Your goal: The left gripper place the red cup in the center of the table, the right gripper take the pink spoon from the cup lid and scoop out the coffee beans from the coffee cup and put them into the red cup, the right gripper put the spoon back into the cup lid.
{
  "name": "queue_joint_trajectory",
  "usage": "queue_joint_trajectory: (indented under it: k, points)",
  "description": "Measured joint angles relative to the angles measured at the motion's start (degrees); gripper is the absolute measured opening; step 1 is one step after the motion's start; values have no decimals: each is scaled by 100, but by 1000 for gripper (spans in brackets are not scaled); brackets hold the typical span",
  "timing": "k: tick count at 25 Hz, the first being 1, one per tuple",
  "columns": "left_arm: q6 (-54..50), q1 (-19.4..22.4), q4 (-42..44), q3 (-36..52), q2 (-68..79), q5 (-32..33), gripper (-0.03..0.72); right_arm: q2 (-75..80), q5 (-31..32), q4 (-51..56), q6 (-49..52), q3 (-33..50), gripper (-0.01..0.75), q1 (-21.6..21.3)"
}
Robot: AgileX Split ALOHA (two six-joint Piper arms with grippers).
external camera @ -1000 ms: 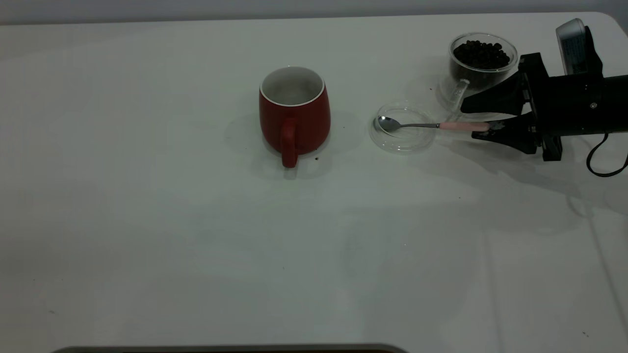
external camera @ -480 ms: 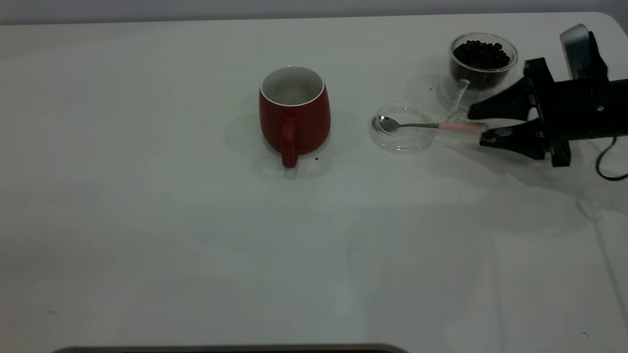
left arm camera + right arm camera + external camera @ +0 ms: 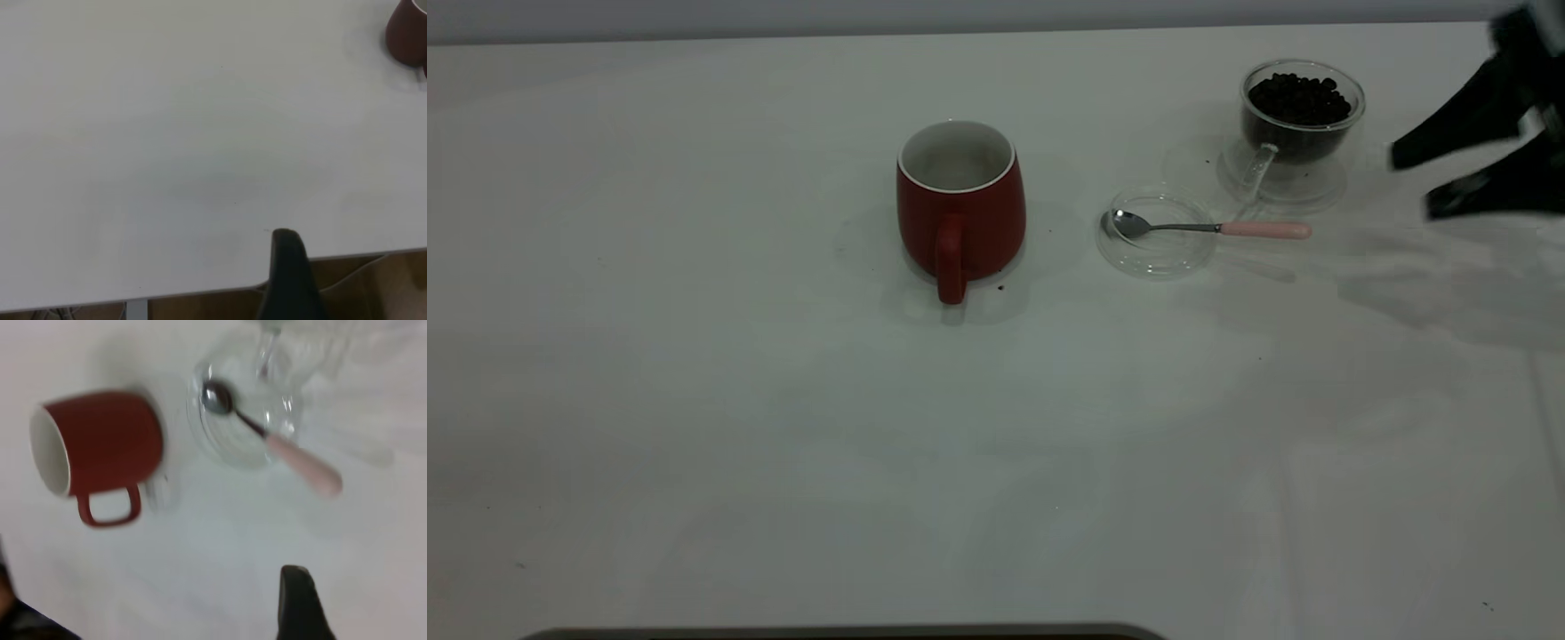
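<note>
The red cup stands upright mid-table with its handle toward the front; it also shows in the right wrist view and at the edge of the left wrist view. Right of it the pink spoon lies with its bowl in the cup lid and its handle out on the table. Behind stands the coffee cup, full of coffee beans. My right gripper hangs open and empty at the far right, clear of the spoon handle. One finger of the left gripper shows over the table's edge, with no second finger beside it.
A dark speck lies by the red cup's base. The table's edge runs under the left arm, with brown cardboard below it. The glass lid sits close to the coffee cup's saucer.
My right gripper has drawn back to the right and lifted away from the spoon handle. The spoon stays in the lid. Cups have not moved.
</note>
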Motion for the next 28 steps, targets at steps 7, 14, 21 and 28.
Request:
queue_joint_trajectory:
  k: [7, 14, 21, 28]
  points:
    - [0, 0, 0, 0, 0, 0, 569, -2265, 464, -3732, 3390, 5, 488, 612]
    - [0, 0, 0, 0, 0, 0, 569, -4366, 1615, -6338, 5165, 380, 488, 1671]
    - [0, 0, 0, 0, 0, 0, 569, -6313, 1520, -6095, 5028, 1554, 488, 1882]
    - [-15, 0, 0, 0, 0, 0, 569, -8189, 1502, -5743, 4138, 2460, 488, 1882]
